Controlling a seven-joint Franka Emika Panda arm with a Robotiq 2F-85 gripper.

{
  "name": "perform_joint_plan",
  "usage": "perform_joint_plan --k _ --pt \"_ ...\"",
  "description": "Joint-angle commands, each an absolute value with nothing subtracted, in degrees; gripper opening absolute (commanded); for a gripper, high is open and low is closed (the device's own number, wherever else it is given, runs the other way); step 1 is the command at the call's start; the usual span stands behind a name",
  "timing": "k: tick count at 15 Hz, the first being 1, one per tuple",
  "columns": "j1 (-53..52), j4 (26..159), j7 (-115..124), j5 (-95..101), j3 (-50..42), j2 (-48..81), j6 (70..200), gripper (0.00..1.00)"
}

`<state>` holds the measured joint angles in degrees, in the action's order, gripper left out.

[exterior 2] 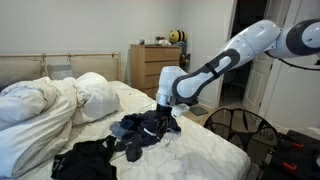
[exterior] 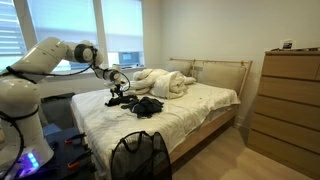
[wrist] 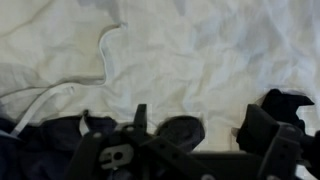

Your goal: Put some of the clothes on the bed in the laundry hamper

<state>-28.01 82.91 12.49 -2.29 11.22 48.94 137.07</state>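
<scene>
My pincer hangs released, jaws wide and nothing between them, just above the dark heap of clothes in the middle of the bed; in the wrist view navy fabric bunches under one finger while bare white sheet fills most of the gap, so I judge I am over the heap's edge and not its thick part; the step in hand is the grasp, and to do it well I should shift a little toward the bulk, come straight down, and clench on a raised fold of cloth only; if I go too deep I will pinch the sheet along with the garment and drag it; a second black garment lies apart from the heap, near the cream duvet, and can wait, since the task asks only for some; the mesh laundry hamper stands on the floor at the foot of the bed, well apart from my pincer; once clenched I should lift high enough that trailing sleeves clear the mattress edge and the arched handles; the hamper looks light, so I should let go from above its mouth and not brush the rim.
</scene>
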Motion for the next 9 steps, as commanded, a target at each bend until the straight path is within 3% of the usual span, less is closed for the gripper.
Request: perform_joint_plan --k 1,9 --pt "-30.20 69.54 13.78 -0.81 10.33 55.48 128.27 1.00" --pt "-34.51 48.70 12.87 2.99 6.31 68.50 122.15 1.00"
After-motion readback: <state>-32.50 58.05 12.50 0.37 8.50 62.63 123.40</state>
